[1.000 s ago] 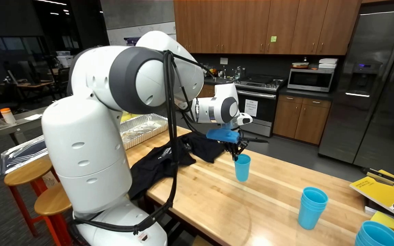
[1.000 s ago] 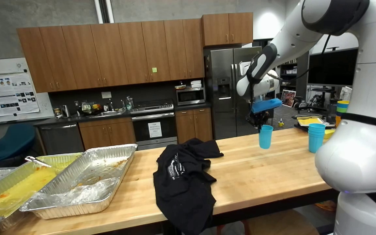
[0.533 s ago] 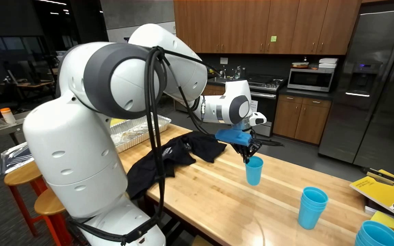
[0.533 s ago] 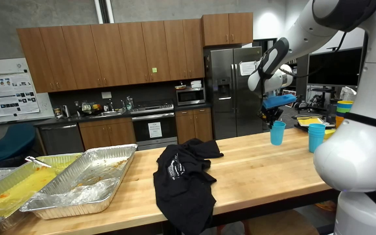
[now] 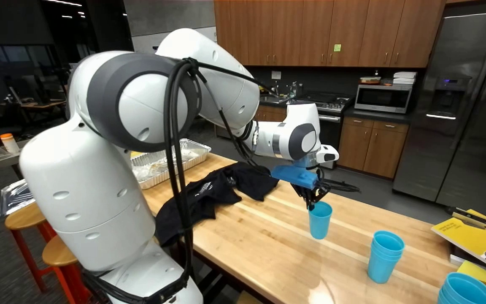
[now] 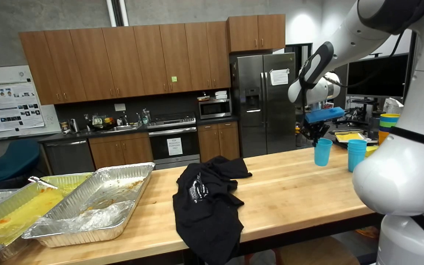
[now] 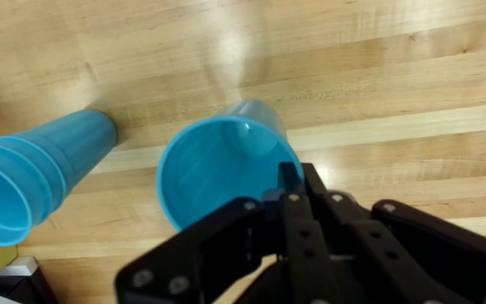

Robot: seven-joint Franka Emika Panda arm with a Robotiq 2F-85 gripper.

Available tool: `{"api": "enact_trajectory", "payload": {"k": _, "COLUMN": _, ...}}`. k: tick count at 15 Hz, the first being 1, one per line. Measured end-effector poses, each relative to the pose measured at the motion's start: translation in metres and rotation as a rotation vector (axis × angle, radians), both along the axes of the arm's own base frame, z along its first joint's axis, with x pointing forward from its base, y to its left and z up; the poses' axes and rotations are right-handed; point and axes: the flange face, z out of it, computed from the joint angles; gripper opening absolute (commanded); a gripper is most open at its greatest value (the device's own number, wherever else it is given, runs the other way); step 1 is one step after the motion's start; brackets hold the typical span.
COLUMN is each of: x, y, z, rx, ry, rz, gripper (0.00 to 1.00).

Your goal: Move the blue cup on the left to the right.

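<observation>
passable over tabletop between black cloth and stacked blue cups, narrower from held blue cup to that stack, blocked farther along by yellow book and light-blue container

My arm is bent, my claw angled down below my wrist, its fingers pinched nearly together.

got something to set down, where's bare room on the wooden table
Widest bare patch: wooden table between the black T-shirt, the stacked blue cups and the blue cup pinched by the hand. A narrow strip lies between the T-shirt and the foil trays. Crowded: around the yellow booklet and multicoloured stack; also the trays' end.
</observation>
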Motion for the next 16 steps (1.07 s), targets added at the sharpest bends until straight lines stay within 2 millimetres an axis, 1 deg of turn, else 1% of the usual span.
{"api": "enact_trajectory", "payload": {"k": 3, "x": -0.010, "y": -0.010, "z": -0.007, "rx": 0.006, "ry": 0.003, "rz": -0.023, "gripper": 0.01}}
{"api": "enact_trajectory", "payload": {"k": 7, "x": -0.020, "y": -0.017, "z": -0.020, "rx": 0.013, "ry": 0.009, "rz": -0.043, "gripper": 0.01}}
{"api": "enact_trajectory", "payload": {"k": 11, "x": -0.027, "y": -0.020, "z": -0.030, "rx": 0.020, "ry": 0.025, "rz": -0.053, "gripper": 0.01}}
{"api": "enact_trajectory", "payload": {"k": 16, "x": -0.032, "y": -0.018, "z": -0.040, "rx": 0.026, "ry": 0.044, "rz": -0.055, "gripper": 0.01}}
